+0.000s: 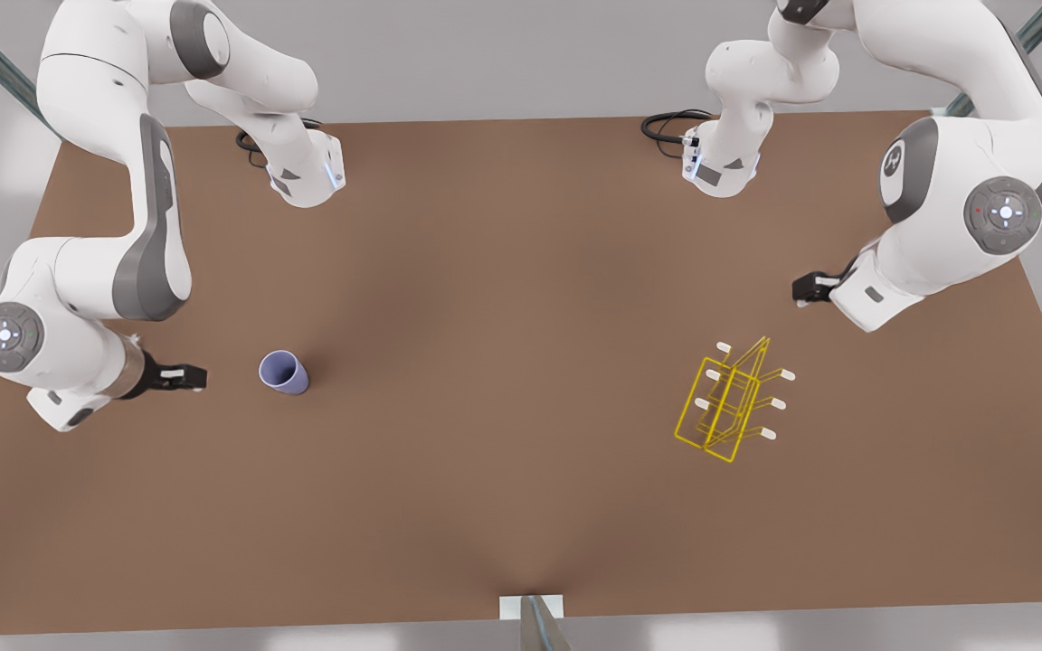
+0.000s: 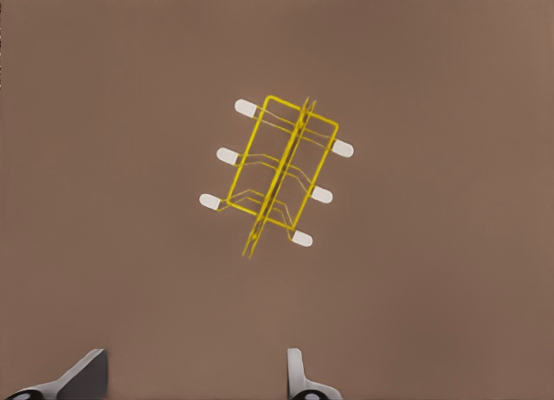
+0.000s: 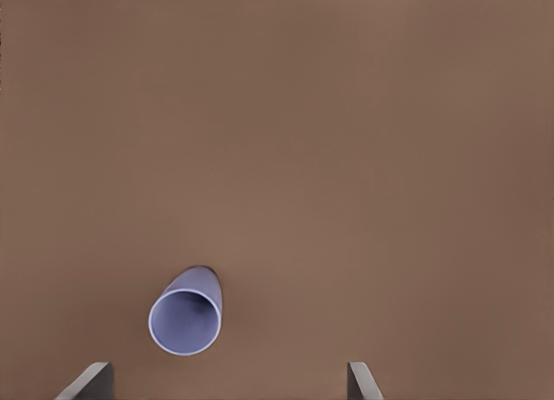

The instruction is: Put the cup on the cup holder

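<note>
Two grippers, both with fingers spread and nothing between them. The right gripper (image 1: 198, 375) hangs over the brown table (image 1: 503, 362) on the front view's left — the cup (image 1: 284, 372) stands well below its fingertips, a good way off, open mouth up. From the right wrist camera the cup (image 3: 185, 311) sits between the two finger tips (image 3: 86, 383), nearer one of them. The left gripper (image 1: 801, 291) is on the front view's right, with the cup holder (image 1: 727, 402) near it on the table — yellow wire, white-tipped prongs, nothing hung on it. Cup and cup holder (image 2: 279, 173) are well apart.
</note>
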You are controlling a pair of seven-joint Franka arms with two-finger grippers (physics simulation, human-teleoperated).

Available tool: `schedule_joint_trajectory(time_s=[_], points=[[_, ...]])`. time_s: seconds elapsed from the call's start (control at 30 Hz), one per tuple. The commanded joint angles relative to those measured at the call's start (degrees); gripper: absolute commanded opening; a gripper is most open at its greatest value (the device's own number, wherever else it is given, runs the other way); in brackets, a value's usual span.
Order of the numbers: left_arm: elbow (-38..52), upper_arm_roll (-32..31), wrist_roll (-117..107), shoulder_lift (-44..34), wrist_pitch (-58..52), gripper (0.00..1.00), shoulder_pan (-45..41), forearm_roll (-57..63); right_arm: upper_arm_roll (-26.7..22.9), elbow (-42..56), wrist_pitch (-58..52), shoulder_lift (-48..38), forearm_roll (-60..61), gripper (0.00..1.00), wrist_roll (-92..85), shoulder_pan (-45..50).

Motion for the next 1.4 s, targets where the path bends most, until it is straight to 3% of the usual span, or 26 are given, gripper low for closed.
schedule_joint_trajectory(time_s=[0.0,0.3,0.4,0.5,0.63,0.73,0.8,0.9,0.97,1.37], points=[[0.12,-0.01,-2.87,0.22,2.03,1.00,0.02,0.14,-0.07,0.03,3.31,-0.07,-0.02,1.00,-0.50,0.01],[0.48,-0.63,-2.51,0.40,0.98,1.00,-0.24,-0.04,-0.16,-2.17,7.97,1.33,-0.02,1.00,0.29,-0.61],[0.21,-0.01,-2.60,-0.48,-3.85,1.00,-0.16,0.05,2.56,-10.25,9.11,-3.14,3.49,1.00,7.93,1.15],[0.21,0.07,-2.34,0.05,-3.59,1.00,-0.16,0.49,2.57,-16.67,12.09,-5.70,4.73,1.00,14.53,7.04],[0.21,-0.01,-2.34,0.40,-3.41,1.00,0.02,0.58,2.65,-23.26,18.60,-4.99,5.25,1.00,14.53,8.00],[0.21,-0.01,-2.34,0.84,-3.41,1.00,0.19,0.58,-1.21,-24.40,23.70,-1.92,4.81,1.00,10.76,7.39],[0.13,0.07,-2.34,1.01,-3.41,1.00,0.28,0.58,-3.59,-30.73,29.85,-2.27,5.08,1.00,6.71,7.48],[0.21,0.34,-2.34,1.72,-2.54,1.00,0.37,0.67,-1.83,-35.65,33.01,-3.76,5.25,1.00,6.88,7.92],[0.21,0.86,-2.34,1.98,-2.45,1.00,0.37,0.58,0.37,-37.59,33.02,-4.64,5.34,1.00,7.85,7.92],[0.13,0.86,-2.34,2.07,-2.45,1.00,0.37,0.67,0.02,-43.21,37.23,-2.09,4.81,0.98,7.85,8.09]])
